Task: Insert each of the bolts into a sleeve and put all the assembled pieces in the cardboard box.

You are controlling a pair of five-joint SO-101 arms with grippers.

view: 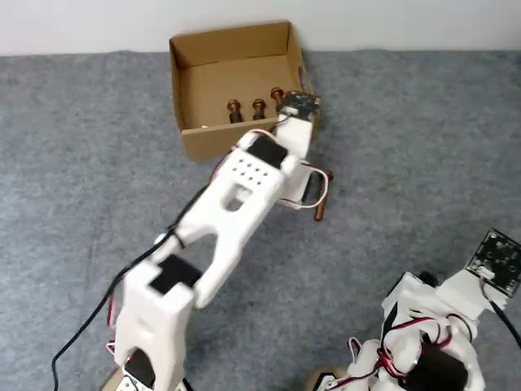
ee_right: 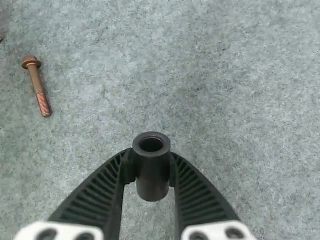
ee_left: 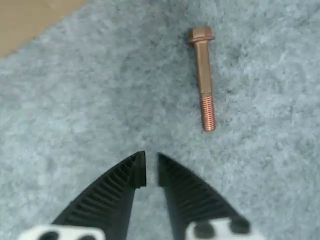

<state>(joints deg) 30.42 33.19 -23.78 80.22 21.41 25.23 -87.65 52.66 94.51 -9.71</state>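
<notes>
A loose copper bolt (ee_left: 202, 80) lies on the grey carpet just beyond my left gripper (ee_left: 147, 170), whose fingers are slightly apart with nothing between them. From above, the bolt (view: 320, 211) peeks out beside the left arm (view: 244, 183), close to the cardboard box (view: 189, 85). Three assembled pieces (view: 258, 108) with copper heads stand in a row inside the box, along its near wall. My right gripper (ee_right: 151, 172) is shut on a black sleeve (ee_right: 151, 162), held upright with its bore facing up. The same bolt (ee_right: 36, 85) lies farther off on the carpet.
The right arm (view: 440, 334) is folded low at the near right corner. A corner of the box (ee_left: 30, 17) shows near the left gripper. Grey carpet (view: 423, 155) covers the table, open to the right of the box.
</notes>
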